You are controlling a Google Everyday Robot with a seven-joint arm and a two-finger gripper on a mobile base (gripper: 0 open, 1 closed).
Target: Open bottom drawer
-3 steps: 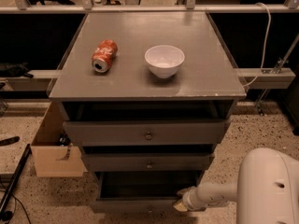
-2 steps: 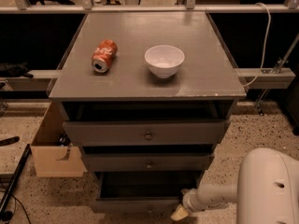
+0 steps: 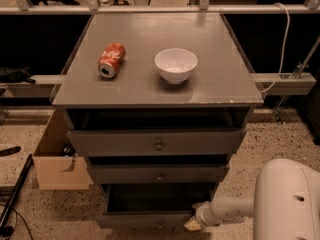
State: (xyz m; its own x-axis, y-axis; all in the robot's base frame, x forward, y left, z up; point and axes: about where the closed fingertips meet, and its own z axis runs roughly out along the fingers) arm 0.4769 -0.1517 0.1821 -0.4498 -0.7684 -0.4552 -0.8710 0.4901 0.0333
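Note:
The grey cabinet (image 3: 215,86) has three drawers. The bottom drawer (image 3: 142,219) stands pulled out toward me, its dark inside (image 3: 155,196) showing above its flat grey front. My gripper (image 3: 193,224) is at the right end of that front, low near the floor, on the end of my white arm (image 3: 227,210). The middle drawer (image 3: 125,174) and top drawer (image 3: 115,143) sit further in, each with a small round knob.
An orange soda can (image 3: 111,60) lies on its side on the cabinet top next to a white bowl (image 3: 176,65). An open cardboard box (image 3: 57,169) stands on the floor left of the cabinet. My white body (image 3: 290,204) fills the lower right corner.
My gripper has stayed in place at the bottom drawer's front. The drawer stays pulled out about as far as before.

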